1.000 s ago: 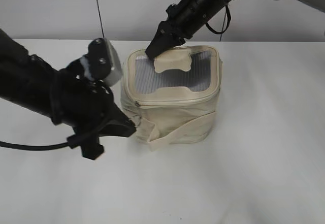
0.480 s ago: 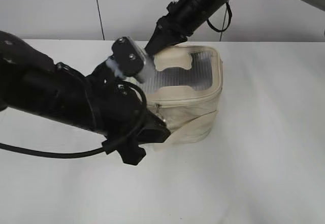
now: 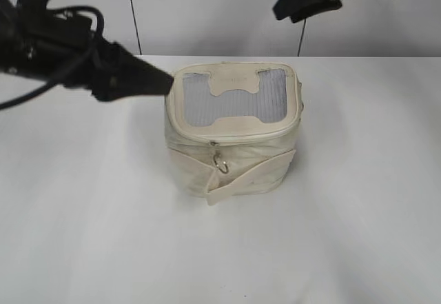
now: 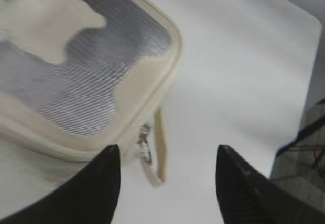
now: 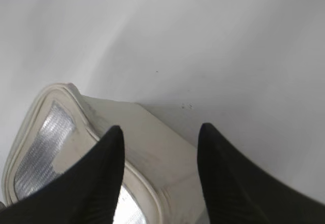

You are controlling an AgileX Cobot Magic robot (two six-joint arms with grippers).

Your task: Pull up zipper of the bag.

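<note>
White table [image 3: 358, 200]: it fills the scene and carries a single item near its centre.

Bag [image 3: 233, 128]: small, boxy, cream-beige and soft-sided, standing upright at the middle of the table. Its top panel is a grey ribbed window [image 3: 234, 104] with a cream H-shaped patch [image 3: 236, 81] at the far side. A wide cream strap [image 3: 241, 178] wraps the lower front, one end hanging loose at the near left. In the left wrist view the same bag [image 4: 76, 76] appears from above and is somewhat blurred.

Left arm: dark, entering from the far left. The left gripper [image 3: 155, 82] is raised beside the bag's left top edge, apart from it. In the wrist view the left gripper [image 4: 167, 176] has its two fingers spread wide with nothing between them.

Right arm: at the far right top of the scene. The right gripper [image 3: 293, 7] is lifted well above and behind the bag. In its wrist view the right gripper [image 5: 160, 148] has its fingers parted and empty, with the bag's corner below.

Zipper [image 3: 238, 137]: a cream line running round the rim of the top panel. A silver ring pull [image 3: 220, 163] hangs at the front face, left of centre, above the strap. No gripper touches it.
</note>
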